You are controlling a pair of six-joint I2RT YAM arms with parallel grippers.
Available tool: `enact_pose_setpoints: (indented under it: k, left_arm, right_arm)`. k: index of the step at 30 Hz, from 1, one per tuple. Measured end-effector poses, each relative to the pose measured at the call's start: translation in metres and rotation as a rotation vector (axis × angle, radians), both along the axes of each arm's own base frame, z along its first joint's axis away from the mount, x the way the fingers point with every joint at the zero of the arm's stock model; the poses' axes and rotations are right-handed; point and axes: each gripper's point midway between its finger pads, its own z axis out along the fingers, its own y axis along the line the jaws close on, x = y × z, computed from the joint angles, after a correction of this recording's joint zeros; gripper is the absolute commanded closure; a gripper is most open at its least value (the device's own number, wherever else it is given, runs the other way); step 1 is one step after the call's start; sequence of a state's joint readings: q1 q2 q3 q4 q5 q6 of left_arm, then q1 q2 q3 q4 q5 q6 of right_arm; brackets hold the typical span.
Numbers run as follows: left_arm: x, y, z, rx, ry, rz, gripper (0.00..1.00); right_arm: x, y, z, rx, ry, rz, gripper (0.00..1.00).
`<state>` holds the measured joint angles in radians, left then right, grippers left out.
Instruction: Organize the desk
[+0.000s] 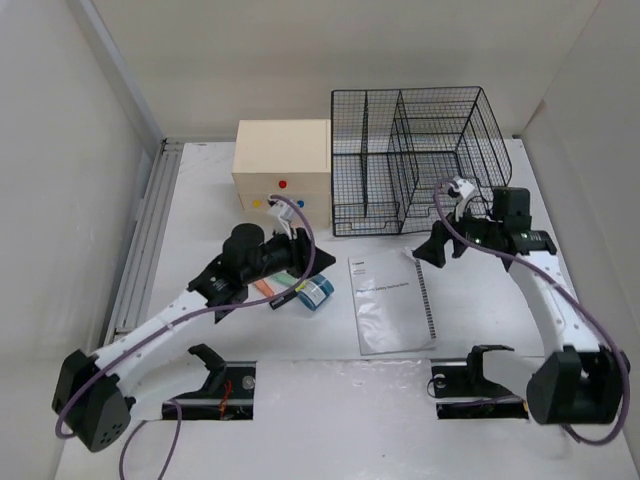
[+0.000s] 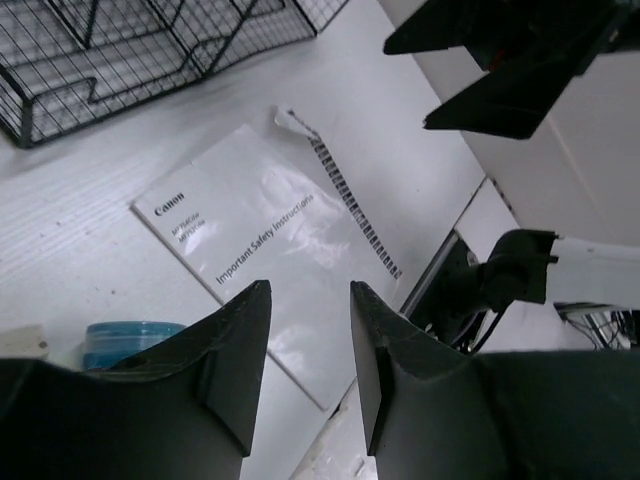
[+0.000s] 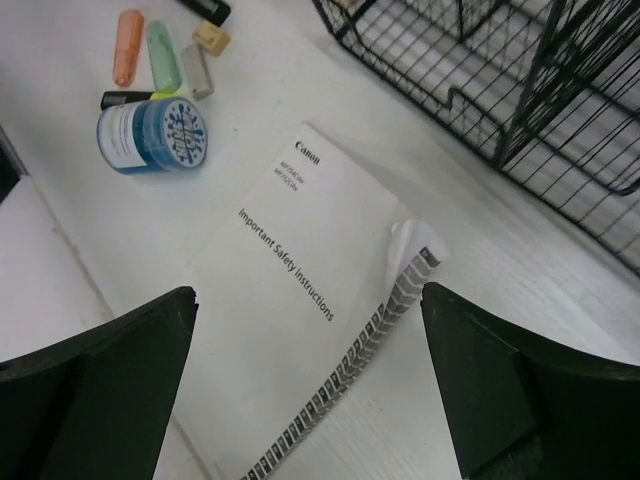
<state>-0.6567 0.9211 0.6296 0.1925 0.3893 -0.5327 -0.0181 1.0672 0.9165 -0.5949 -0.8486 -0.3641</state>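
The white desk (image 1: pixel 200 195) holds a Canon "Important Safety Instructions" booklet (image 1: pixel 392 300) lying flat at the centre, one corner curled up. My left gripper (image 1: pixel 312 265) is open and empty, hovering high above the desk near a blue round tub (image 1: pixel 316 291). In the left wrist view its fingers (image 2: pixel 240 340) frame the booklet (image 2: pixel 260 240). My right gripper (image 1: pixel 434 248) is wide open and empty above the booklet's upper right corner. The right wrist view shows the booklet (image 3: pixel 300 300) between its fingertips (image 3: pixel 150 340).
A black wire-mesh rack (image 1: pixel 415 160) and a cream drawer box (image 1: pixel 282 165) stand at the back. An orange highlighter (image 3: pixel 128 45), a green one (image 3: pixel 163 55) and small bits lie beside the blue tub (image 3: pixel 155 135). Grey rails (image 1: pixel 140 240) run along the left edge.
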Motion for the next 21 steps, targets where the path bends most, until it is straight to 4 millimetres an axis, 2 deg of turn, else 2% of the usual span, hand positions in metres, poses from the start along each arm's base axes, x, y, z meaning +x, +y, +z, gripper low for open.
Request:
enact_pose_setpoints:
  k: [3,6,10,15,17,21]
  left_arm:
    - [-0.006,-0.021,-0.026,0.056,0.053,-0.053,0.6]
    - [-0.016,-0.048,-0.05,0.14,0.072,-0.1,0.59]
    - [-0.029,-0.072,-0.068,0.205,0.049,-0.125,0.56]
    - [-0.018,-0.083,-0.082,0.224,0.021,-0.086,0.54]
    - [-0.012,-0.09,-0.095,0.236,0.024,-0.075,0.54]
    - [-0.009,-0.099,-0.136,0.294,0.066,-0.076,0.54]
  right_arm:
    - [0.005,0.004,-0.032,0.034,0.132,0.013,0.01]
    - [0.007,0.006,-0.05,0.058,0.208,-0.002,0.01]
    - [0.005,0.007,-0.06,0.082,0.213,-0.035,0.02]
    - [-0.001,0.007,-0.07,0.102,0.195,-0.075,0.02]
    - [-0.004,0.004,-0.077,0.097,0.195,-0.108,0.01]
    - [0.002,-0.003,-0.084,0.081,0.197,-0.179,0.01]
